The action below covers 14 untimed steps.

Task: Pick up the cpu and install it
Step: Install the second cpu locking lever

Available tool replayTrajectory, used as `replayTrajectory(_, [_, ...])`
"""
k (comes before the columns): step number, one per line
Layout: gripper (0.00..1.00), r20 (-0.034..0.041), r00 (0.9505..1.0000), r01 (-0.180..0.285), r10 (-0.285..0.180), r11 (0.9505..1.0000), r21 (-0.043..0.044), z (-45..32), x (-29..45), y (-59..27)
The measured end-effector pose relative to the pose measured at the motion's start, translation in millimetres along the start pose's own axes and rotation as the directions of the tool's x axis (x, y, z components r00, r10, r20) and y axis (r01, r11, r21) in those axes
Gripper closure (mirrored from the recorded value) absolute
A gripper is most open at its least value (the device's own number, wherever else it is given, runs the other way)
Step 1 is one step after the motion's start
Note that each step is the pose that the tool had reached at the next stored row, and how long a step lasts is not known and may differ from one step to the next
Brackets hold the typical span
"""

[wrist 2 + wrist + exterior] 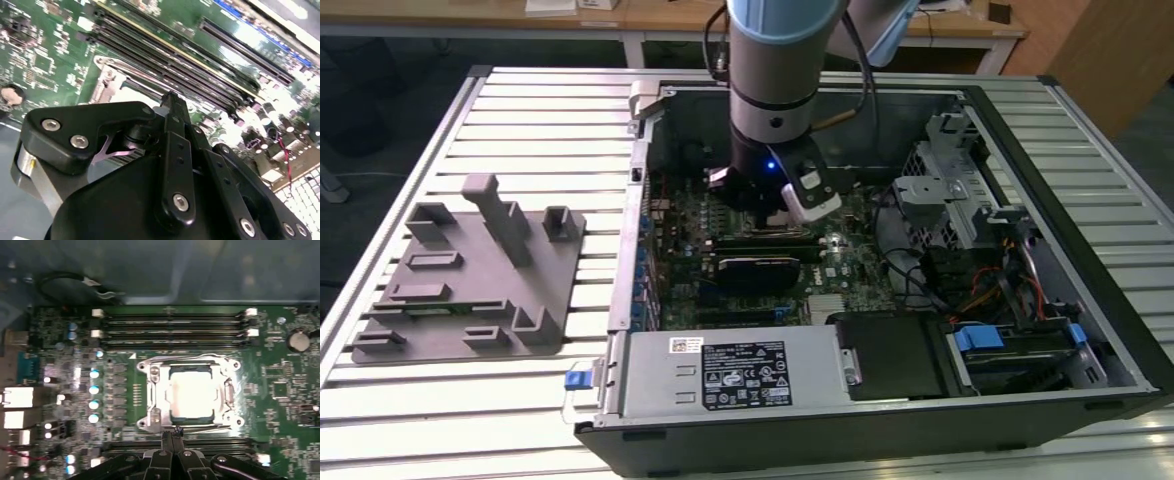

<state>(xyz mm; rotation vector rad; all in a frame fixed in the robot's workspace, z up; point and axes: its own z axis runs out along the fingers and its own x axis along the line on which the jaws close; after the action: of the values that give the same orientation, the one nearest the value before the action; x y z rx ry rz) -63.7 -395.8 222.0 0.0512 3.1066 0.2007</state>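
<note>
a small square chip with a pale, glaring silvery top, the cpu (192, 396), lies flat inside the square metal-framed socket (150, 396) on the green circuit board (280, 390). long dark memory slots (172, 330) run beside the socket. the black gripper (172, 436) sits just beside the socket's frame, its fingertips pressed together.

A silver-grey arm (781, 70) with pale-blue joint caps, black cables, and a black gripper (170, 165) studded with silver screws.
</note>
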Motion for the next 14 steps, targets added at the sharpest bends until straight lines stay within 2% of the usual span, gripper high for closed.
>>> replayTrajectory(3, [0.89,0.0000,1.0000,0.000,0.000,1.0000,-0.0001,0.3,-4.0,1.7])
replayTrajectory(12, [0.89,0.0000,1.0000,0.000,0.000,1.0000,0.0000,2.2,-14.2,13.7])
replayTrajectory(13, [0.89,0.0000,1.0000,0.000,0.000,1.0000,-0.0001,3.3,-18.4,21.5])
replayTrajectory(14, [0.89,0.0001,1.0000,0.000,0.000,1.0000,-0.0001,3.5,-19.0,22.8])
